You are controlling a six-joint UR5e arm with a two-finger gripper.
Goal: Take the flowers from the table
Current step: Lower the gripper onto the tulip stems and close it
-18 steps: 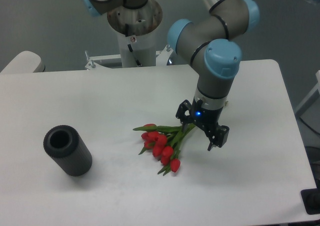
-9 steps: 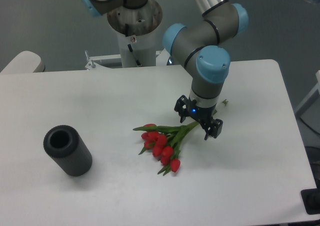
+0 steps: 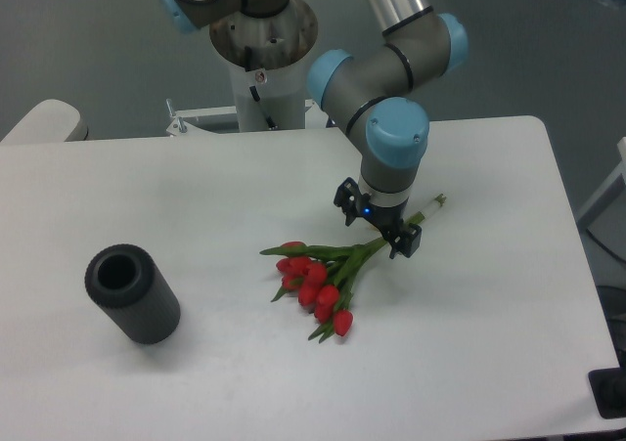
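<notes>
The flowers (image 3: 315, 281), a bunch of red tulips with green leaves, lie on the white table (image 3: 196, 197) a little right of centre. Their long green stems (image 3: 426, 209) run up and to the right. My gripper (image 3: 377, 223) is over the middle of the stems, pointing down. It is open, with one black finger (image 3: 343, 198) on the far left side of the stems and the other finger (image 3: 408, 240) on the near right side. The stems pass under it. The flowers rest flat on the table.
A dark grey hollow cylinder (image 3: 132, 292) stands upright at the table's front left. The robot's base column (image 3: 262, 45) stands behind the table's back edge. The table's right edge (image 3: 567, 216) is well away from the stem ends.
My gripper has moved back and to the left, from beside the stems near the blooms to straddling the stems. The flowers and the cylinder have not moved.
</notes>
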